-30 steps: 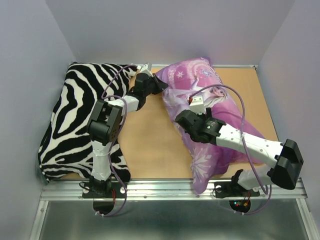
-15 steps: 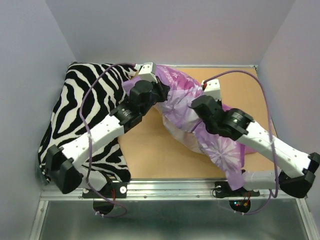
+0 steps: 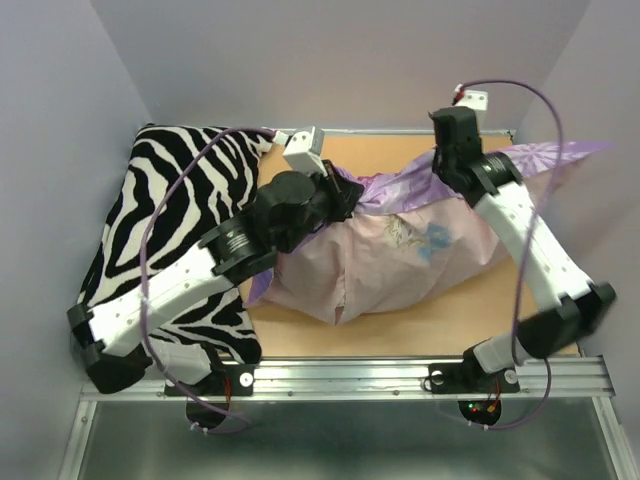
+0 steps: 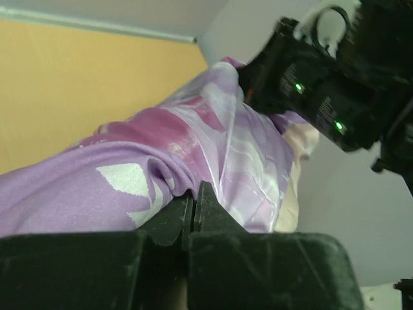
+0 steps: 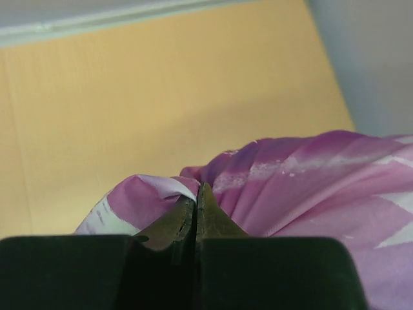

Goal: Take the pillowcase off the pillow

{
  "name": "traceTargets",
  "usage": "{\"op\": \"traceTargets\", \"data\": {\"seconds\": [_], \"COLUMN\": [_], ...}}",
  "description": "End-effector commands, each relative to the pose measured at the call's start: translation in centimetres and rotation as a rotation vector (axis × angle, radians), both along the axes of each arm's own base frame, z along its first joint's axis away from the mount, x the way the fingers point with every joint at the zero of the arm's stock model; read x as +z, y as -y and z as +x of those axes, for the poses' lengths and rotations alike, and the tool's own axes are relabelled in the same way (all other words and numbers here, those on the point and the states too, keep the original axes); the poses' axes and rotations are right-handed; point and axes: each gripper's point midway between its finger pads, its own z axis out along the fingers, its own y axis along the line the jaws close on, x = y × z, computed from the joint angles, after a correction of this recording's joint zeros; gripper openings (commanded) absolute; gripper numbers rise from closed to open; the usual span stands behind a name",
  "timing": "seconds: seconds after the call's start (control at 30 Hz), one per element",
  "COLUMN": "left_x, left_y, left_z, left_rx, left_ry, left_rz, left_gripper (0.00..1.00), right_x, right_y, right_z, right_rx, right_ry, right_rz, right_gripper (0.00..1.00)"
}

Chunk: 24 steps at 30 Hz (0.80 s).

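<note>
gripping, left: my left gripper (image 3: 345, 197), left of centre in the top view, is pinched flat on a fold of the pillowcase (image 3: 400, 255); its wrist view shows purple cloth with a white snowflake bunched right at the tips.
gripping, right: my right gripper (image 3: 447, 165), upper right of the top view, is likewise clamped on a fold of purple cloth, with no gap between the tips in its wrist view.
pillowcase, place: slung between the two grippers across the middle of the frame, pale pink side toward the camera, with a purple flap trailing to the upper right; its lower bulge rests on the table (image 3: 400, 335).
pillow, place: no bare white shows; i judge it is not inside the case, which hangs empty.
bystander: zebra cushion (image 3: 170, 200) at the left of the frame, just beside the case's left edge.
handling, case: thin, limp and probably slick; it drapes and creases freely, so i expect a pinch on a doubled fold or hem to hold better than one on a single layer.
handling, pillow: soft, plump, light for its bulk.
where to take hold: i cannot tell which edge is the open one; i judge the closed end's corners the best hold.
</note>
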Motion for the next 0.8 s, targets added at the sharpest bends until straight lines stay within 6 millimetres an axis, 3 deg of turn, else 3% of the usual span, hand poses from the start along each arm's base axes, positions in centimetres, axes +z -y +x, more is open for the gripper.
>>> {"op": "traceTargets", "data": {"seconds": [0.0, 0.03, 0.07, 0.1, 0.13, 0.17, 0.2, 0.3, 0.33, 0.37, 0.4, 0.43, 0.53, 0.6, 0.7, 0.77], "left_x": [-0.7, -3.3, -3.8, -4.9, -6.5, -6.8, -8.6, -9.3, -10.8, -11.4, -11.8, -12.1, -12.7, -13.3, -15.2, -15.7], "left_y": [2.2, 3.0, 2.0, 1.9, 2.2, 1.2, 1.3, 0.1, 0.2, 0.1, 0.3, 0.4, 0.9, 1.2, 1.9, 2.3], "left_z": [4.7, 5.9, 8.0, 9.0, 10.4, 12.3, 13.6, 17.0, 18.0, 18.5, 19.3, 19.7, 20.6, 21.0, 20.5, 20.2], "left_rx": [-0.029, -0.051, -0.009, 0.003, 0.021, 0.059, 0.073, 0.114, 0.121, 0.122, 0.100, 0.097, 0.073, 0.067, 0.033, 0.023], "left_ry": [-0.057, -0.102, -0.107, -0.127, -0.147, -0.158, -0.193, -0.203, -0.228, -0.240, -0.249, -0.253, -0.249, -0.257, -0.314, -0.325], "left_rz": [-0.121, -0.095, -0.108, -0.103, -0.090, -0.104, -0.087, -0.093, -0.071, -0.060, -0.055, -0.050, -0.015, -0.008, -0.020, -0.047], "left_gripper": [0.00, 0.00, 0.00, 0.00, 0.00, 0.00, 0.00, 0.00, 0.01, 0.04, 0.13, 0.15, 0.30, 0.41, 0.46, 0.48], "right_x": [-9.2, -11.1, -12.6, -14.9, -15.8, -18.5, -19.5, -19.9, -19.9, -19.4, -17.8, -16.7, -9.3, -5.5, -3.0, -2.4], "right_y": [-5.9, -6.1, -6.1, -6.3, -6.3, -6.3, -6.3, -6.5, -6.4, -6.5, -6.5, -6.4, -6.5, -6.9, -7.5, -7.2], "right_z": [7.7, 8.2, 8.8, 10.1, 11.0, 12.0, 12.6, 14.4, 14.6, 14.8, 15.4, 15.6, 16.1, 16.0, 14.4, 13.6], "right_rx": [0.201, 0.198, 0.200, 0.205, 0.199, 0.194, 0.194, 0.191, 0.183, 0.183, 0.189, 0.191, 0.224, 0.252, 0.295, 0.295], "right_ry": [-0.130, -0.163, -0.184, -0.212, -0.224, -0.275, -0.292, -0.288, -0.283, -0.270, -0.233, -0.211, -0.061, 0.003, 0.029, 0.040], "right_rz": [0.222, 0.242, 0.252, 0.263, 0.263, 0.268, 0.276, 0.301, 0.303, 0.305, 0.304, 0.300, 0.315, 0.339, 0.367, 0.358], "right_gripper": [0.01, 0.01, 0.01, 0.01, 0.01, 0.01, 0.01, 0.13, 0.32, 0.44, 0.57, 0.76, 0.94, 0.97, 0.98, 0.99]}}
